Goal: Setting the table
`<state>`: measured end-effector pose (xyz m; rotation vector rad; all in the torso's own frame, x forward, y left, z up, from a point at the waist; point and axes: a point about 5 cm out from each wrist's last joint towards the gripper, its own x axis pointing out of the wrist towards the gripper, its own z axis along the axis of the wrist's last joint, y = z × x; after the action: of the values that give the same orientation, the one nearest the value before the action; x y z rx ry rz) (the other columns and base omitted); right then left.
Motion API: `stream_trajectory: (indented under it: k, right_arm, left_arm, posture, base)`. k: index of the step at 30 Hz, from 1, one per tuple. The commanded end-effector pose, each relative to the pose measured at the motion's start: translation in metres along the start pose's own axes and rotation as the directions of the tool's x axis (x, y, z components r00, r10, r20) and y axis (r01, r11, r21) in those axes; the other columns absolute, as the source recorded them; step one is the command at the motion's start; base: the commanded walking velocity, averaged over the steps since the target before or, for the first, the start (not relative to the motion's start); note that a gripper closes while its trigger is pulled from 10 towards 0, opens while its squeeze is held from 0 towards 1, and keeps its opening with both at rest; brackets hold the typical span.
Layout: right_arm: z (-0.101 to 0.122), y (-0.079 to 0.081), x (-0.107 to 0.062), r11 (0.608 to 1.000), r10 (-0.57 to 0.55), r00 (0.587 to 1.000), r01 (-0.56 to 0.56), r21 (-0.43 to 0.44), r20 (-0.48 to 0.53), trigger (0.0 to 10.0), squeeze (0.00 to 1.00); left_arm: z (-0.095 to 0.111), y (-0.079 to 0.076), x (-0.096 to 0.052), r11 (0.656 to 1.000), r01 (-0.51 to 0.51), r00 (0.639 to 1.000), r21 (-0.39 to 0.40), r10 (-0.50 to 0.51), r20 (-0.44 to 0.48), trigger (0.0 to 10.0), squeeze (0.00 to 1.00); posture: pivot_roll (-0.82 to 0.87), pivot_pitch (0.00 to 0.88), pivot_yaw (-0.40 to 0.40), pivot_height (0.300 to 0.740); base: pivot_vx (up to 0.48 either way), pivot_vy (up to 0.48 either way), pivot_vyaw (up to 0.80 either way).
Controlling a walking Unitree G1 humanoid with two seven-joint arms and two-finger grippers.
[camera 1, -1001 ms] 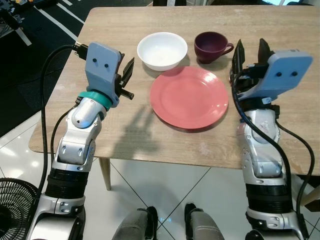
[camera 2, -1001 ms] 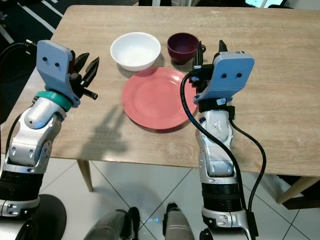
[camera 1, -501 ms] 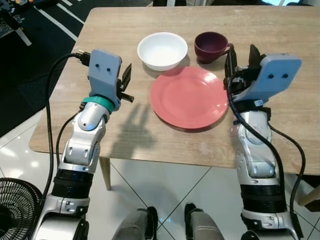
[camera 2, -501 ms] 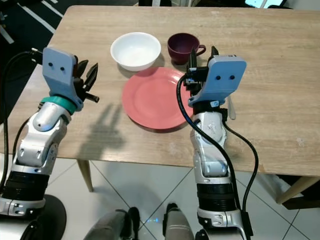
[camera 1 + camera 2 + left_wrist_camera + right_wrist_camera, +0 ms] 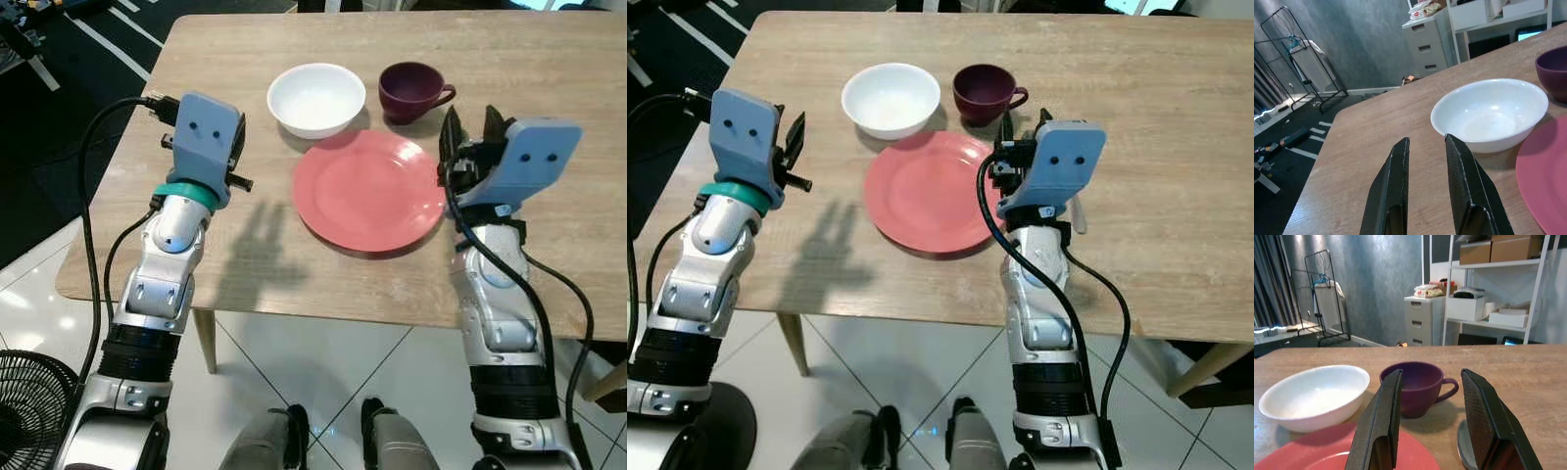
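Wooden dining table [image 5: 549, 59] seen from above, pale tiled floor below its near edge. At centre, red plate [image 5: 368, 190]; touching its far rim, white bowl [image 5: 316, 98]; just beside that, purple cup [image 5: 411, 90] with handle turned to the robot's right. Partly hidden beside the right forearm, what looks like a spoon [image 5: 1077, 209], flat on the wood.

Right gripper [image 5: 1432, 418] held just beside the plate's right edge, aimed toward the cup; jaws parted less than a cup's width, holding nothing. Left gripper [image 5: 1426, 161] raised above the table left of the plate, aimed at the bowl; jaws only narrowly apart, also empty.

Judged step: lining up to pick a piece of cutlery, nothing yet grasped. Next move likely calls for bringing the right gripper down to the spoon and closing its jaws on it.

Possible trouble: bowl and plate touching, so moving one could drag the other. Behind the table: grey drawers, white shelving, a clothes rack.
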<state>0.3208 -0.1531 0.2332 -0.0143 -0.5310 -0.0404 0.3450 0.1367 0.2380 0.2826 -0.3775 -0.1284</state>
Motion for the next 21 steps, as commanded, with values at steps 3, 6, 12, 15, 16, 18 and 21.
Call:
stream_trajectory:
  k: [3,6,12,15,16,18,21]
  right_arm:
    - [-0.0037,0.0000,-0.0015,1.000,-0.003,1.000,0.003,0.013,-0.018,10.0,0.00]
    - [-0.0041,-0.0001,-0.0012,1.000,-0.002,1.000,0.003,0.012,-0.019,10.0,0.00]
    - [-0.0045,0.0000,-0.0011,1.000,-0.002,1.000,0.003,0.011,-0.020,10.0,0.00]
    - [-0.0047,0.0001,-0.0012,1.000,-0.004,1.000,0.005,0.012,-0.020,10.0,0.00]
    - [-0.0049,0.0001,-0.0012,1.000,-0.005,1.000,0.005,0.011,-0.020,10.0,0.00]
    - [-0.0050,0.0000,-0.0012,1.000,-0.006,1.000,0.006,0.011,-0.020,10.0,0.00]
    - [-0.0051,-0.0002,-0.0012,1.000,-0.006,1.000,0.007,0.010,-0.021,10.0,0.00]
  left_arm:
    - [-0.0036,0.0010,-0.0011,1.000,-0.007,1.000,0.013,0.007,-0.011,10.0,0.00]
    - [-0.0041,0.0006,-0.0006,1.000,-0.010,1.000,0.017,0.010,-0.007,10.0,0.00]
    - [-0.0042,0.0001,-0.0005,1.000,-0.010,1.000,0.016,0.010,-0.002,10.0,0.00]
    - [-0.0040,0.0000,-0.0005,1.000,-0.008,1.000,0.013,0.008,-0.001,10.0,0.00]
    - [-0.0040,0.0000,-0.0005,1.000,-0.007,1.000,0.013,0.007,-0.001,10.0,0.00]
    - [-0.0040,0.0000,-0.0004,1.000,-0.007,1.000,0.013,0.007,0.000,10.0,0.00]
    - [-0.0041,-0.0002,-0.0003,1.000,-0.007,1.000,0.013,0.007,0.001,10.0,0.00]
  posture:
    - [-0.06,0.145,0.130,0.740]
    - [-0.06,0.146,0.129,0.740]
    - [-0.06,0.146,0.130,0.740]
    - [-0.06,0.148,0.132,0.740]
    - [-0.06,0.148,0.133,0.740]
    - [-0.06,0.149,0.133,0.740]
    - [-0.06,0.149,0.133,0.740]
  base:
    - [-0.274,0.000,0.00]
    - [-0.390,0.000,0.00]
    - [-0.383,0.000,0.00]
    - [-0.386,0.000,0.00]
    - [-0.382,0.000,0.00]
    - [-0.381,0.000,0.00]
    - [-0.382,0.000,0.00]
